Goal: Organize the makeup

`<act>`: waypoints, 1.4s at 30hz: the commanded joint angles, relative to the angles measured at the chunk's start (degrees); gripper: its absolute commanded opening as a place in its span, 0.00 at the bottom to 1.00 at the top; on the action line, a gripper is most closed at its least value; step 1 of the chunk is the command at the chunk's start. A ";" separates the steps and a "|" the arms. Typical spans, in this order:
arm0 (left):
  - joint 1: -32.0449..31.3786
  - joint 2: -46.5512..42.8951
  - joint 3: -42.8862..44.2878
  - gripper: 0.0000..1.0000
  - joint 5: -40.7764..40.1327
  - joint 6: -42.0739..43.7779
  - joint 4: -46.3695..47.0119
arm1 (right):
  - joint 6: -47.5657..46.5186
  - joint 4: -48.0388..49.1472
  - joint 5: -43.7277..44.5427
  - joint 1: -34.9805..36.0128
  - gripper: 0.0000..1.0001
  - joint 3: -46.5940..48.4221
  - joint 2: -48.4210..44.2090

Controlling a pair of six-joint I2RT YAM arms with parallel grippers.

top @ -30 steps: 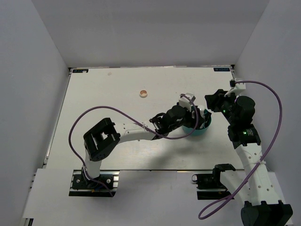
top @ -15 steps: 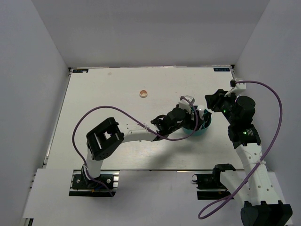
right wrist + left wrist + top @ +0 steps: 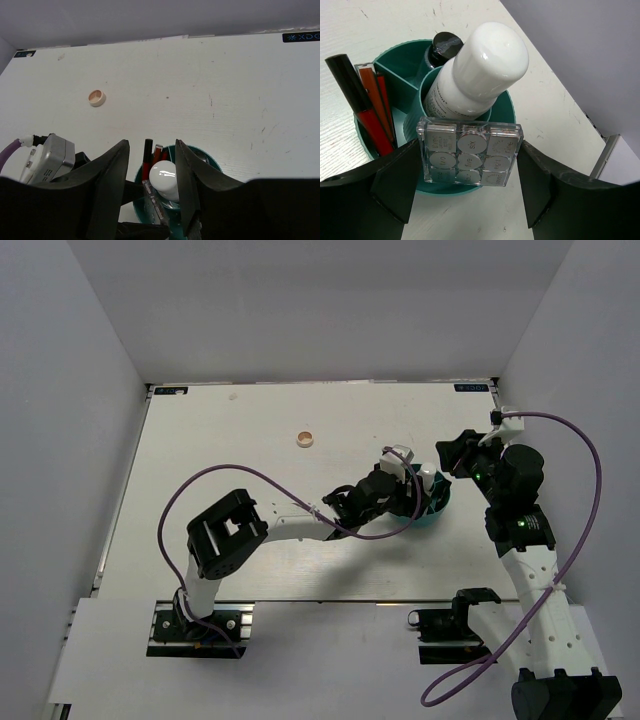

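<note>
**Easing the Palette Into the Tub**

Over the past second the left arm's elbow has crept a little to the right. Its left gripper (image 3: 469,150) has nudged closer over the round teal divided plastic tub (image 3: 395,57), though only slightly. The jaws stand wide, clamped on the two side edges of the square clear-cased palette with silver-white pans (image 3: 465,165). The palette hangs upright at the tub's near compartment, just in front of the white plastic bottle (image 3: 480,65) standing in the middle cup. To me the palette looks nearly stowed, with only the release left.

The right gripper (image 3: 150,195) hovers above the tub, jaws partly apart, holding nothing. The thin red-and-black pencils (image 3: 367,110) and a black-capped tube (image 3: 445,42) sit in the tub's back compartments. The small round peach compact (image 3: 306,438) lies alone on the white table (image 3: 200,440), well apart from the tub and not yet collected.

From above, the left arm covers part of the tub, and the palette cannot be seen. I cannot tell whether its lower edge rests inside the compartment or on the rim. No silver-capped vial shows.
</note>
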 commanded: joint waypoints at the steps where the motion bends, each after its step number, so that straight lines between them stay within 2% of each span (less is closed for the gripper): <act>1: -0.85 -2.71 1.41 0.49 -1.12 -0.21 -0.38 | -0.10 2.83 0.30 -0.27 0.48 1.05 -0.85; 7: -0.85 -5.61 0.71 0.53 -1.47 -0.13 0.06 | -0.10 2.74 -0.05 -0.35 0.48 0.96 -0.85; 10: -0.85 -6.92 0.71 0.61 -1.74 -0.13 0.32 | -0.18 2.83 -0.23 -0.18 0.48 0.87 -0.77; 13: -0.85 -7.89 0.71 0.62 -2.09 -0.04 0.14 | -0.18 2.83 -0.32 -0.27 0.48 0.87 -0.85; 14: -0.85 -8.24 0.36 0.66 -2.26 0.05 0.32 | -0.01 2.83 -0.32 -0.18 0.48 0.78 -0.85; 37: -0.85 -2.80 2.03 0.66 -0.42 -0.92 -0.82 | -0.18 2.74 0.21 -0.18 0.48 0.43 -1.65; 40: -0.85 -2.80 1.94 0.68 -0.68 -1.01 -1.26 | -0.18 2.57 0.30 -0.27 0.48 0.34 -1.73; 41: -0.85 -2.71 1.85 0.73 -0.94 -1.01 -1.26 | -0.27 2.57 0.30 -0.18 0.48 0.43 -1.73; 42: -0.85 -2.80 1.76 0.73 -1.03 -1.01 -1.26 | -0.18 2.57 0.30 -0.27 0.48 0.34 -1.73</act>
